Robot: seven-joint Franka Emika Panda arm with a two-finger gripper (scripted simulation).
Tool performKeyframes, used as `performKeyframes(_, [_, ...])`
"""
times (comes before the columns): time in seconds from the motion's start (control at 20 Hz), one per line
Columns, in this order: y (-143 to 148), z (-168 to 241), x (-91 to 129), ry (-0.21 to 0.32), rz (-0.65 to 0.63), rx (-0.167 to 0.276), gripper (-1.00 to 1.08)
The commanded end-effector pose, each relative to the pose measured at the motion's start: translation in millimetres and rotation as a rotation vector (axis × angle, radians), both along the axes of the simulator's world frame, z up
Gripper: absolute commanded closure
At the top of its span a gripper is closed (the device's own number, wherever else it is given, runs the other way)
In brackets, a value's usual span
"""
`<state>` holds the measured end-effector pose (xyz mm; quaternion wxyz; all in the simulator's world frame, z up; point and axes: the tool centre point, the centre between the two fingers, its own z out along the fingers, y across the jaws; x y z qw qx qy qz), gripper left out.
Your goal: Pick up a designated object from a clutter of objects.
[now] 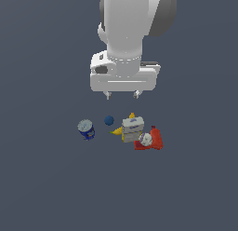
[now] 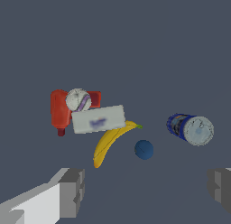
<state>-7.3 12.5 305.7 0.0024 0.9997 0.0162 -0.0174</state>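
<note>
Scanning the exterior view left to right, I see the blue can (image 1: 86,129), then my target, the small blue ball (image 1: 109,120), lying on the open middle of the desk (image 1: 42,188) just beside the banana (image 1: 117,131). My jaws hang spread wide above, holding nothing. The ball looks light, hard and prone to roll; I would pinch it across its widest part.

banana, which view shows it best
The wrist view: the banana shows almost its full curve there, one end tucked by the box. In the exterior view the box hides most of it, leaving only yellow tips.
</note>
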Motion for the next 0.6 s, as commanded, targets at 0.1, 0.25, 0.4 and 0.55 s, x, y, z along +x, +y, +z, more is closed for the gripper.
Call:
performKeyframes(0.1, [0.8,1.1,0.3,-0.002,0.006,-0.002,-0.92])
performKeyframes(0.25, [4.5,6.8,1.6,-0.012,0.033,-0.01,-0.92])
performKeyframes(0.4, [8.8,14.1,2.8,-0.022,0.065,-0.018,-0.92])
performKeyframes(0.55, [10.0,16.5,2.9,-0.024,0.072,-0.02,-0.92])
